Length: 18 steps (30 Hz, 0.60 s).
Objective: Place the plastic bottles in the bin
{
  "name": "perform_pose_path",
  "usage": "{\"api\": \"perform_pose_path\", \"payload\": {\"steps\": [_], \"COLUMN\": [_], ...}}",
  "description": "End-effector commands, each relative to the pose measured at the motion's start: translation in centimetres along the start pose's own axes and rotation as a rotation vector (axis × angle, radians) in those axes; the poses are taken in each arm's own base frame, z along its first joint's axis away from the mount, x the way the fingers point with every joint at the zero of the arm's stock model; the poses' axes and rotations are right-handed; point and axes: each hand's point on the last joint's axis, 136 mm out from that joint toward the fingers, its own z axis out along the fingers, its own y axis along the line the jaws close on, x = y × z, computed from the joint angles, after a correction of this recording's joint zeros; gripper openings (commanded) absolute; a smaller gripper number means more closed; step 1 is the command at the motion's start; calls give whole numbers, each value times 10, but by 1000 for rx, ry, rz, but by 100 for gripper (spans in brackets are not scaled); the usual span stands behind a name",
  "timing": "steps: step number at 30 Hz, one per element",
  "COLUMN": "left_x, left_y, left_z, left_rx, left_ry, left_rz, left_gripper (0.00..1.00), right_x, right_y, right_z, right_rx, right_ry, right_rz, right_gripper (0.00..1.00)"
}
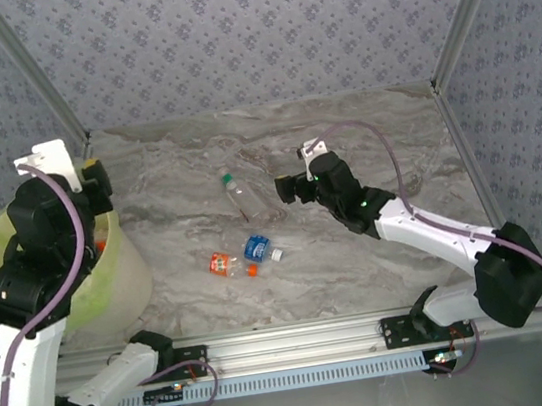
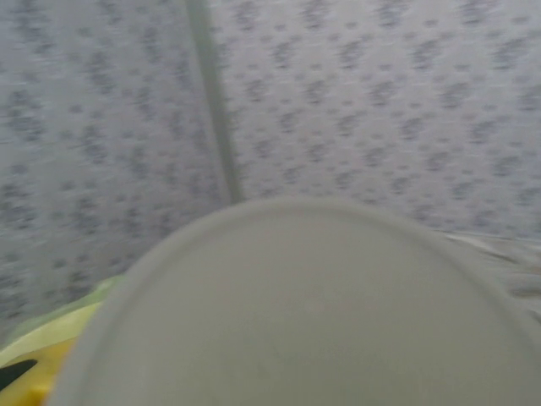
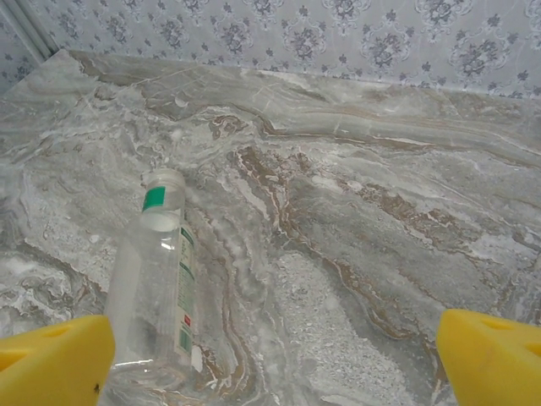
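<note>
While blurred pale dome [image 2: 313, 313] blocks view | bin [image 1: 124, 269] half behind left arm [image 1: 40, 246]

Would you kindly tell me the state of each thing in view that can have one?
Right end effector: open, empty.
Left end effector: raised, grip unclear.
Clear bottle: lying on the table, capped.
Orange-labelled bottle: lying on the table.
Blue-labelled bottle: lying on the table.
Bin: upright, open-topped.

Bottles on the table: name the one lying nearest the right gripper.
The green-capped bottle, just left of the right gripper; the orange-labelled bottle and the blue-labelled bottle lie together, clearly farther from it.
</note>
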Motion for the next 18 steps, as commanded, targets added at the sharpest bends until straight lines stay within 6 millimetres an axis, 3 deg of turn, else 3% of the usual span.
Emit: {"api": "perform_pose_path", "payload": {"steps": [1,10,14,18], "left_x": [10,90,105,105], "left_y": [41,71,74,69], "left_z": [0,42,47,49], "left_rx": [-189,-262,-252,-225], "left_ry": [39,314,355,367], "left_rz": [2,-195,-288,-323], "left_gripper": [51,55,70,92], "right_x": [-16,-13,-10,-7], "right_y": [7,8,8,8], "right_z": [1,2,2,4], "right_rx": [-22,-20,-14,-11], "right_ry": [-19,2,15,26], "right_rz": [10,0,-3,-8], "right_gripper": [100,100,100,100]}}
